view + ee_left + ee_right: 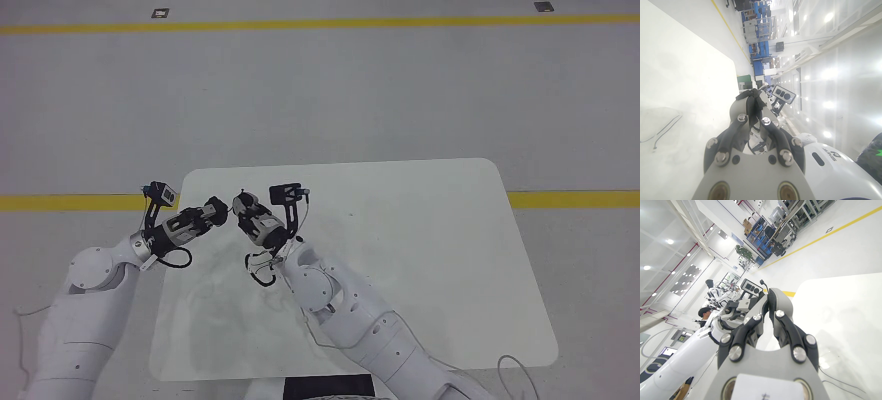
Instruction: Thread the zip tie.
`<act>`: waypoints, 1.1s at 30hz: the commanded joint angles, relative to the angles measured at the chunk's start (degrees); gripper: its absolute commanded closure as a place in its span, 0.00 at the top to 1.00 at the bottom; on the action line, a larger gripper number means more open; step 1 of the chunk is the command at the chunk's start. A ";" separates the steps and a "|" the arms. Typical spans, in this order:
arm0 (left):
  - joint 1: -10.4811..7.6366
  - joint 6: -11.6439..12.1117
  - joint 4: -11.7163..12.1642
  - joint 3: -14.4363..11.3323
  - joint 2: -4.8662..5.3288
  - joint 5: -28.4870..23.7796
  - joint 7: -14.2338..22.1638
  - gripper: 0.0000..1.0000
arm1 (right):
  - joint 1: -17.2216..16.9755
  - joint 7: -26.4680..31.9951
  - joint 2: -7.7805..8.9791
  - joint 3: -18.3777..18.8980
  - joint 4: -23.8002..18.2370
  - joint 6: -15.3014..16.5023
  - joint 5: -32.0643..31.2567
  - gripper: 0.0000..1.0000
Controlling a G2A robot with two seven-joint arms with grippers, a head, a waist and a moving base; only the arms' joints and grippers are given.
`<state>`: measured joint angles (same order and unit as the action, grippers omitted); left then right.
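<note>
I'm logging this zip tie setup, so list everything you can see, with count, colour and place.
table: one, white, under both arms
zip tie: one, black, sticking out of the right gripper's tips
plastic bag: one, clear, lying on the table's near left part
floor lines: two, yellow, across the floor
left gripper: one, grey and black, shut, facing the right one
right gripper: one, grey and black, shut on the zip tie
</note>
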<state>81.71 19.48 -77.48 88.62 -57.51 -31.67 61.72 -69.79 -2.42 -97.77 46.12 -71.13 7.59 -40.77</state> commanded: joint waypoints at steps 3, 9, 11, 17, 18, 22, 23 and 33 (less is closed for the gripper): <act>0.00 0.00 0.00 0.00 0.00 0.00 0.00 0.00 | 0.15 -0.01 -0.12 -0.18 0.47 0.15 0.34 0.00; 0.00 0.00 0.00 0.00 0.00 0.00 0.00 0.00 | 0.35 -0.01 -0.24 -0.29 1.20 0.16 0.51 0.06; 0.00 0.00 0.00 0.00 0.00 0.00 0.00 0.00 | 0.30 -0.01 -0.24 -0.17 1.24 0.02 0.69 0.82; 0.00 0.00 0.00 0.00 0.00 0.00 0.00 0.00 | -0.79 -1.58 0.31 1.02 -0.23 -0.62 -1.95 1.00; 0.00 0.00 0.00 0.00 0.00 0.00 0.00 0.00 | -1.17 -1.86 0.47 1.26 -0.65 -0.40 -2.53 1.00; 0.00 0.00 0.00 0.00 0.00 0.00 0.00 0.00 | -3.38 -2.80 1.46 2.56 -2.95 1.17 -6.09 1.00; 0.00 0.00 0.00 0.00 0.00 0.00 0.00 0.00 | -3.90 -2.92 1.70 2.84 -3.50 1.66 -6.89 1.00; 0.21 -4.64 -0.36 -0.24 -0.17 -5.98 -0.26 0.00 | -6.50 -10.34 3.57 4.34 -5.63 1.88 -21.18 1.00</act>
<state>81.90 16.45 -77.91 88.24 -57.68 -35.27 60.88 -76.24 -11.36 -94.30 50.49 -76.76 9.83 -60.12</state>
